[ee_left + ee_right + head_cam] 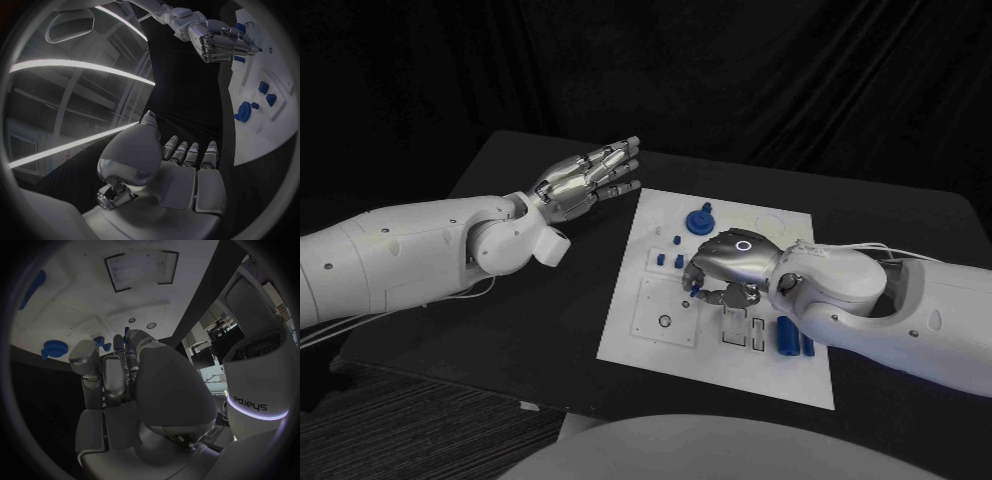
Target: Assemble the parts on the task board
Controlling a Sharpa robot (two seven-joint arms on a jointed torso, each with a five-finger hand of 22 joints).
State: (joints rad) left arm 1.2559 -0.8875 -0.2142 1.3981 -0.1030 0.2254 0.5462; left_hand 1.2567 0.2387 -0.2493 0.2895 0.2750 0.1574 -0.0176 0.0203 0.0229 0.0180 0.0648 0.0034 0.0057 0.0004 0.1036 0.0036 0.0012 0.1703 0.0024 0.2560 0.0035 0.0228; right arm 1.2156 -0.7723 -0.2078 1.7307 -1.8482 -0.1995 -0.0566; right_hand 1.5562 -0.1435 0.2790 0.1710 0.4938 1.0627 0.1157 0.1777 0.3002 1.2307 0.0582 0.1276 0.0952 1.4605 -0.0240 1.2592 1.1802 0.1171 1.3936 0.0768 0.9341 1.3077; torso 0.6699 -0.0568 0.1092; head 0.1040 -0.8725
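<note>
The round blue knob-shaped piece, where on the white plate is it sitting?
In the head view the round blue piece stands near the far edge of the task board, just beyond the right hand and to the right of the raised left hand.

A white board (646,335) lies flat under the right hand (730,262). Blue parts are scattered on it: a round knobbed part (700,220) beyond the hand, long bars (789,336) just beside the wrist.

bare black table (531,330) left of task board (646,335), right hand (727,262) over board's middle
</note>
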